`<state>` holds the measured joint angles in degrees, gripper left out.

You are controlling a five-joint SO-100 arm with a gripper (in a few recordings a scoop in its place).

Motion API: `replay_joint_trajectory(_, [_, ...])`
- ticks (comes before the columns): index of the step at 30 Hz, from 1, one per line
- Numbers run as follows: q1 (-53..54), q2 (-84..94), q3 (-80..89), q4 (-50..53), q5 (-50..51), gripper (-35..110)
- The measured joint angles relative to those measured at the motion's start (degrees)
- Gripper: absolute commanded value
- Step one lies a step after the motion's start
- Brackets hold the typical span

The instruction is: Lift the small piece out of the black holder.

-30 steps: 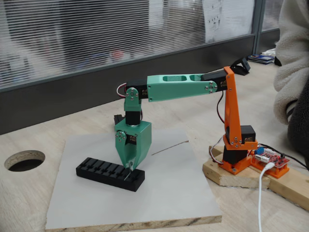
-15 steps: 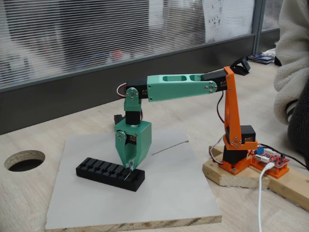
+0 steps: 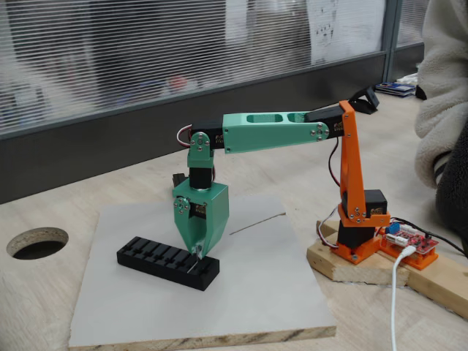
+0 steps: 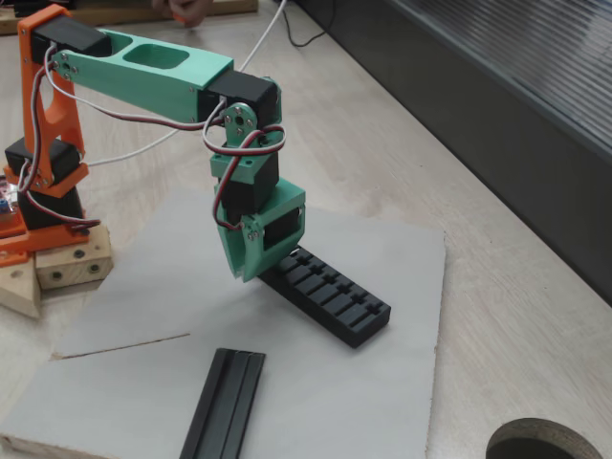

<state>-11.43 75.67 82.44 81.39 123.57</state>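
The black holder [image 3: 167,261] lies on the grey board, seen lengthwise as a slotted block [image 4: 333,296] in both fixed views. A tiny silvery small piece [image 3: 192,265] stands in a slot near the holder's right end. My green gripper [image 3: 197,253] points straight down onto that end, its fingertips drawn together to a point at the top of the piece. From the other side the gripper [image 4: 245,274] covers the holder's far end and hides the piece.
A thin slit is cut in the board behind the gripper. A narrow black channel rail [image 4: 224,403] lies at the board's back. A round hole [image 3: 36,242] is cut in the table. The orange arm base [image 3: 356,219] stands on a wooden block. A person sits at the right.
The gripper has closed very slightly, and the holder's left end has shifted a little to the right with it.
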Motion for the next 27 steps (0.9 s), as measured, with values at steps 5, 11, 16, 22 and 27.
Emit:
replay_joint_trajectory(5, [0.0, 0.0, 0.0, 0.0, 0.0, 4])
replay_joint_trajectory(11, [0.0, 0.0, 0.0, 0.0, 0.0, 4])
replay_joint_trajectory(16, [0.0, 0.0, 0.0, 0.0, 0.0, 4])
replay_joint_trajectory(22, [0.0, 0.0, 0.0, 0.0, 0.0, 4])
replay_joint_trajectory(27, [0.09, 1.32, 0.0, 0.26, 0.0, 4])
